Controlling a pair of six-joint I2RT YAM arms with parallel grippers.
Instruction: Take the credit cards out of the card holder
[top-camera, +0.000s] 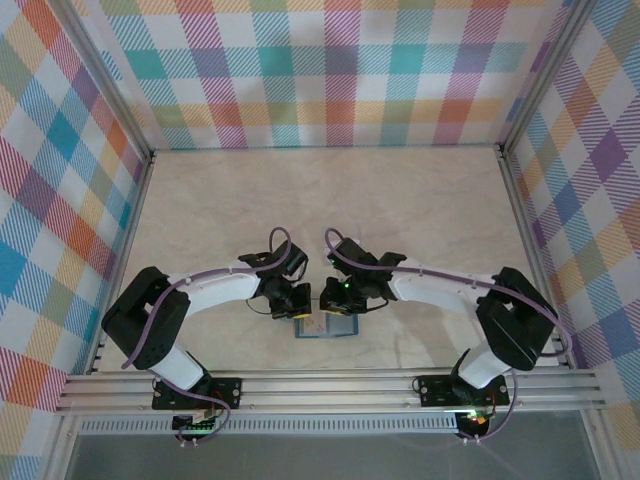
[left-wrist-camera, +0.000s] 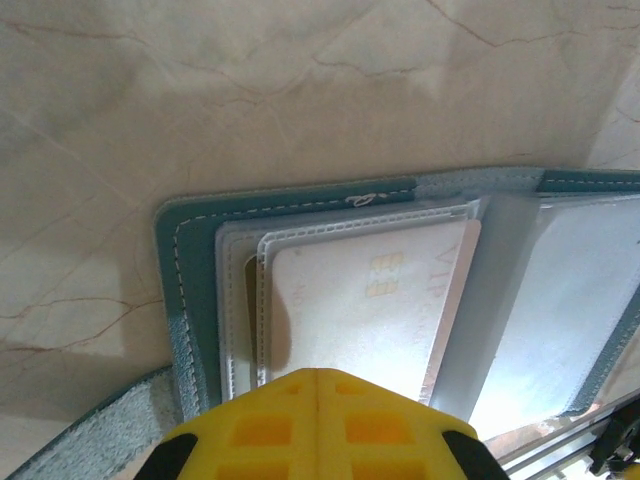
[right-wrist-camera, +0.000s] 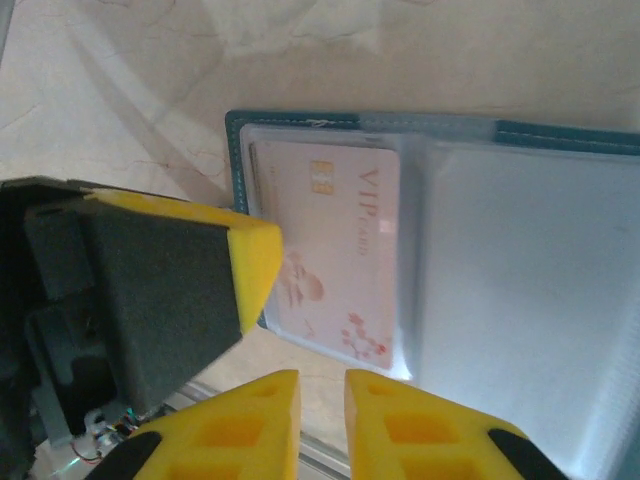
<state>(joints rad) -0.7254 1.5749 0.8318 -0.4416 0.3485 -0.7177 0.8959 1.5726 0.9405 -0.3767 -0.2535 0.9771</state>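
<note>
**A:** Where's the wallet?

**B:** It lies open flat on the table, right between the two sets of fingers. From the left wrist it spreads just ahead of the left gripper. Those yellow fingertips are pressed together over the near edge of the card. I can't tell whether they pinch anything underneath.

**A:** And the right gripper?

**B:** Its fingers are parted by a narrow slit with nothing between them. The wallet's near edge sits just beyond the tips.

**A:** How will the card handle?

**B:** I'd judge it light, thin and stiff, with a slick face. It sits in a clear sleeve, chip up, and the sleeve probably grips it a little. Plastic on plastic tends to stick and then slip.

**A:** So where should it be held?

**B:** By a short edge, wherever it peeks out of the sleeve mouth, with one fingertip above and one below. The wallet looks soft and light, so it would likely lift with the card. I'd pin the teal border with the other fingers and slide the card out flat rather than bending it upward.
</note>
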